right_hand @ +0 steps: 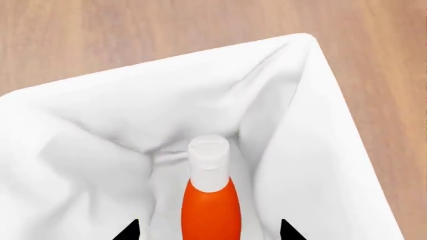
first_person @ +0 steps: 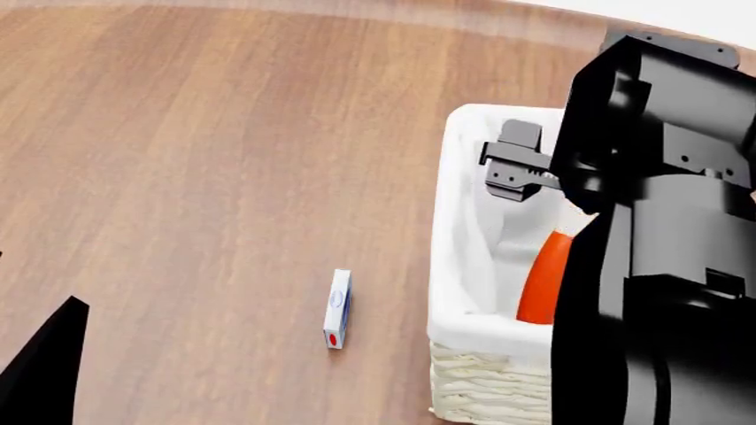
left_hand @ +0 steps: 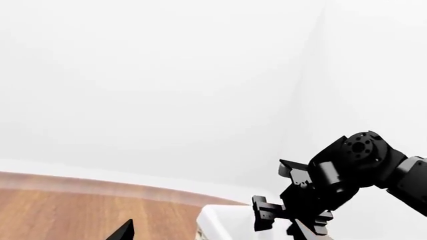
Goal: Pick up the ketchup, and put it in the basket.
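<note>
In the head view, the nearest ground is taken up by the black right arm (first_person: 661, 266), by which much of the basket (first_person: 455, 292) is covered. The basket is seen at the right side of the wooden tabletop (first_person: 212, 159), its woven wall showing at the near end and its white liner folded over the rim. Part of the orange-red ketchup (first_person: 546, 279) is seen inside the basket, against the liner, just beside the arm's edge. A small white box (first_person: 338, 309) with blue and red marks is found on the tabletop, near the basket's left wall but apart from it. At the lower left corner a dark tip of the left arm (first_person: 48, 367) is seen.

In the right wrist view the ketchup (right_hand: 210, 200) is shown lying within the liner, its white cap (right_hand: 208, 162) turned toward a far corner of the basket. The two dark fingertips (right_hand: 130, 231) of the right end effector (right_hand: 208, 232) are seen spread apart, one on each side of the bottle and clear of it, so that the bottle is not clamped.

From the left wrist view both dark fingertips (left_hand: 123, 232) of the left end effector are caught at the frame's bottom edge, spread apart. Farther off, the right arm (left_hand: 347, 180) is seen above the basket's white rim (left_hand: 220, 220).
</note>
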### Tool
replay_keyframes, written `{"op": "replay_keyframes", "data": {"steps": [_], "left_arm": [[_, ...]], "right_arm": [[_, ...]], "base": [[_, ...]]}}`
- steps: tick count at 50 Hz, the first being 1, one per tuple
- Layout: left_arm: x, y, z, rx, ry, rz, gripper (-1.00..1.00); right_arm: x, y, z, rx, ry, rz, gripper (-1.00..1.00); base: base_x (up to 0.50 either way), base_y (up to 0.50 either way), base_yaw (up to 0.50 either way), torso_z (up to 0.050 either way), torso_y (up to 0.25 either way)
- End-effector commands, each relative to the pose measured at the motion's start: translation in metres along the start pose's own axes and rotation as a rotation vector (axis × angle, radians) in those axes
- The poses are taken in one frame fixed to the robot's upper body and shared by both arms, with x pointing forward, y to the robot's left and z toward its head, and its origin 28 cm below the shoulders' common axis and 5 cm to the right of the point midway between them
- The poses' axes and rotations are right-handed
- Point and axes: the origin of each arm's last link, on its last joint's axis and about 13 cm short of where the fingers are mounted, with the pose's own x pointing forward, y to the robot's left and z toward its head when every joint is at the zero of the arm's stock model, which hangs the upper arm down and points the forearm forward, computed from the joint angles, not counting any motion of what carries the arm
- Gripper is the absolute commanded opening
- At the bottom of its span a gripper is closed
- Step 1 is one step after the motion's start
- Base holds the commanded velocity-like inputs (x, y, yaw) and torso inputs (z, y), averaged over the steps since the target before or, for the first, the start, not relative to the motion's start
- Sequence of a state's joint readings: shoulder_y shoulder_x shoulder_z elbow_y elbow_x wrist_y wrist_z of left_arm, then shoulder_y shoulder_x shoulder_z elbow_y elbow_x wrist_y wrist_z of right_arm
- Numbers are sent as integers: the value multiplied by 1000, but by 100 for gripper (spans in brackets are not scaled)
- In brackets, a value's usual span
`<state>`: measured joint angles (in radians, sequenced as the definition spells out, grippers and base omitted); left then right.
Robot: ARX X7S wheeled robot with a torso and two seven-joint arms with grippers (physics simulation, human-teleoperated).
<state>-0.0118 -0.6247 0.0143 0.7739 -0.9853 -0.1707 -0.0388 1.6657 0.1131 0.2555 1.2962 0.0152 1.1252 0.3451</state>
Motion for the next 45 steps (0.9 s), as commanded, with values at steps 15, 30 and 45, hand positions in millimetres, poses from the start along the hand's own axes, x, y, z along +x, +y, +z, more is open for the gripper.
{"op": "replay_keyframes", "data": {"steps": [15, 30, 45], "left_arm": [[-1, -2, 0, 28, -42, -24, 100], [2, -2, 4, 33, -38, -19, 100], [2, -3, 1, 32, -30, -21, 100]], "right_arm": [[-24, 8, 32, -9, -238, 238, 100], [-25, 2, -9, -78, -585, 111, 100], [-42, -5, -68, -128, -840, 172, 100]], "base": [[0, 0, 0, 0, 0], [0, 0, 0, 0, 0], [0, 0, 0, 0, 0]]}}
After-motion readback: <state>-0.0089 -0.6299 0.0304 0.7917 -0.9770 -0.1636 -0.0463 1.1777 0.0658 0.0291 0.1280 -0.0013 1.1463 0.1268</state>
